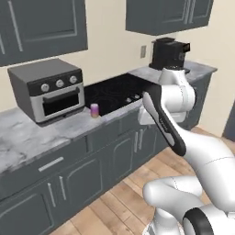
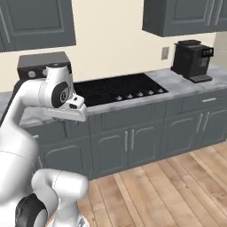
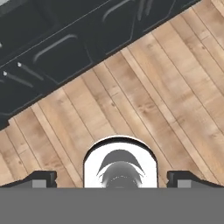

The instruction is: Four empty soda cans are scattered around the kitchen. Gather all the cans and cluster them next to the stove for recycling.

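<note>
Your purplish-pink soda can stands upright on the grey marbled counter, just beside the near left corner of the black stove and to the right of the grey toaster oven. Your gripper is well apart from it, out in front of the cabinets and pointed down at the wooden floor. Its two dark fingertips sit far out at either side, jaws spread wide with your own white base and some planks between them, holding and touching nothing.
</note>
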